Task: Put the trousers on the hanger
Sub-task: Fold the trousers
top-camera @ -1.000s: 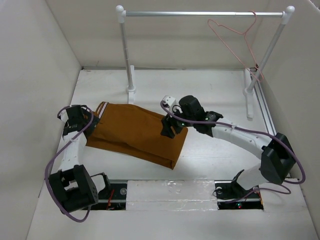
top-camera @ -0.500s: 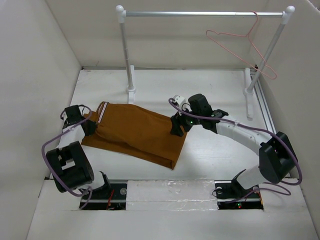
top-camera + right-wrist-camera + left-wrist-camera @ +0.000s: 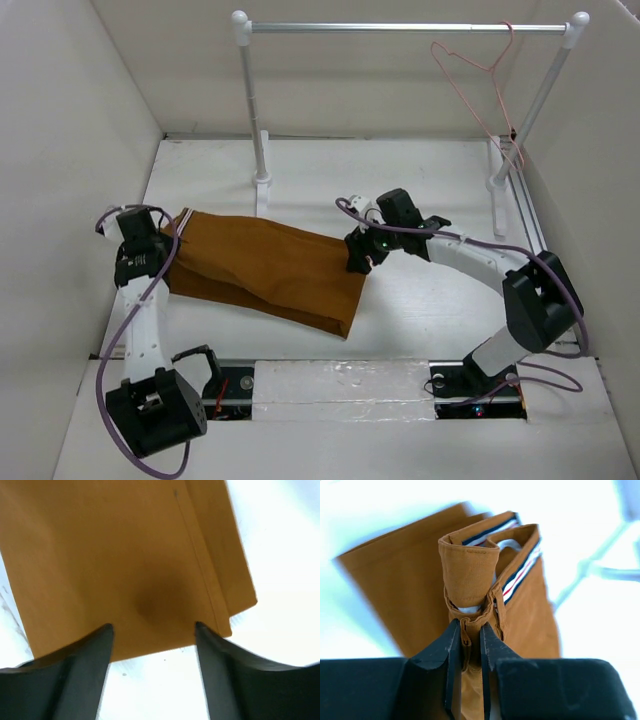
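The rust-brown trousers (image 3: 270, 265) lie folded flat across the table's middle, striped waistband at the left. My left gripper (image 3: 160, 250) is at that waistband end. In the left wrist view it (image 3: 469, 627) is shut on a bunched fold of the trousers (image 3: 470, 570) just below the waistband. My right gripper (image 3: 360, 255) hovers over the trouser-leg end. The right wrist view shows it (image 3: 153, 626) open, with its fingertips over the hem edge of the trousers (image 3: 125, 555) and nothing held. The pink wire hanger (image 3: 480, 75) hangs by its hook from the rail's right end.
A silver rail (image 3: 400, 28) on two white posts (image 3: 255, 120) spans the back of the table. White walls close in at left, right and back. The arms' bases sit on a strip at the near edge (image 3: 340, 380).
My left gripper has shut on the waistband and lifted that end. My right gripper has shifted right, towards the hem. The hanger has been swinging on the rail.
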### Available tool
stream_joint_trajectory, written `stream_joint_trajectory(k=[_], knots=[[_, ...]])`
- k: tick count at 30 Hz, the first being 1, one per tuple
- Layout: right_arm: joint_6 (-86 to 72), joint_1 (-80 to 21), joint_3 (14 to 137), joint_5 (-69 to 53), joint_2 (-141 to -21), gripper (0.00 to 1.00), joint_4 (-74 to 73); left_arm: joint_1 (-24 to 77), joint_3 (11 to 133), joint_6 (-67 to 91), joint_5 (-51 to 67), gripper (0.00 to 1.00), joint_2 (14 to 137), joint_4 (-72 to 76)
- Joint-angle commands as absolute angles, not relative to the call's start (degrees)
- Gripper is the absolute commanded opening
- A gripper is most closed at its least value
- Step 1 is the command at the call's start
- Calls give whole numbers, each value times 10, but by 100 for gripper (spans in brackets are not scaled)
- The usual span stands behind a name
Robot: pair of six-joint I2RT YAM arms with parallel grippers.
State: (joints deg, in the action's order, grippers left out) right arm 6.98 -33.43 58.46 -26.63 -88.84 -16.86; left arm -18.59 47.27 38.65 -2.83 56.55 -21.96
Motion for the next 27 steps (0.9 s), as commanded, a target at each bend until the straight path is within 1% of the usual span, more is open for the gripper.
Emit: stream_joint_trajectory(k=[1,3,4,5,6,7,8,9,10,11,12,13,15,16,17,19,20,21,23,24,25,27], knots=[[96,-340,612,-280,-889,67,-192,-199,417,392,-134,0,555,-270],[101,-348,620,-273,-882,64,-200,-221,395,402,-159,0,574,-254],[104,-359,625,-267,-875,55,-214,-230,403,406,-156,0,585,-259],[107,-366,630,-261,-872,48,-221,-237,410,413,-155,10,610,-274],[106,-379,638,-256,-871,32,-225,-258,415,432,-142,39,626,-281],[106,-384,638,-259,-871,21,-222,-278,417,432,-124,39,627,-281],[101,-384,637,-268,-879,13,-215,-296,419,430,-105,62,630,-280],[96,-391,634,-295,-888,9,-202,-306,424,428,-88,73,629,-282],[89,-391,621,-307,-896,4,-170,-296,441,426,-86,80,628,-284],[72,-391,610,-320,-918,2,-149,-280,450,428,-86,85,622,-284],[65,-391,600,-338,-932,0,-126,-262,460,428,-87,85,614,-285],[61,-385,586,-342,-949,0,-98,-213,481,429,-90,85,607,-280],[58,-367,573,-338,-998,0,-77,-158,494,418,-91,80,569,-254],[62,-357,568,-335,-1011,0,-62,-135,505,405,-71,77,570,-251],[65,-345,558,-321,-1019,0,-56,-90,504,404,-49,74,583,-242],[74,-302,559,-321,-1033,0,-44,-21,478,411,-5,69,590,-223],[84,-289,563,-330,-1031,0,-40,58,466,425,16,64,595,-186],[90,-273,577,-341,-1028,0,-39,99,458,438,38,58,604,-173],[123,-266,605,-345,-1025,0,-61,188,451,459,54,52,647,-124],[131,-265,641,-335,-1028,0,-78,279,459,463,34,51,665,-117],[140,-258,659,-336,-1041,0,-98,317,475,462,27,48,684,-106],[154,-253,690,-338,-1062,0,-111,393,490,461,38,47,743,-66]])
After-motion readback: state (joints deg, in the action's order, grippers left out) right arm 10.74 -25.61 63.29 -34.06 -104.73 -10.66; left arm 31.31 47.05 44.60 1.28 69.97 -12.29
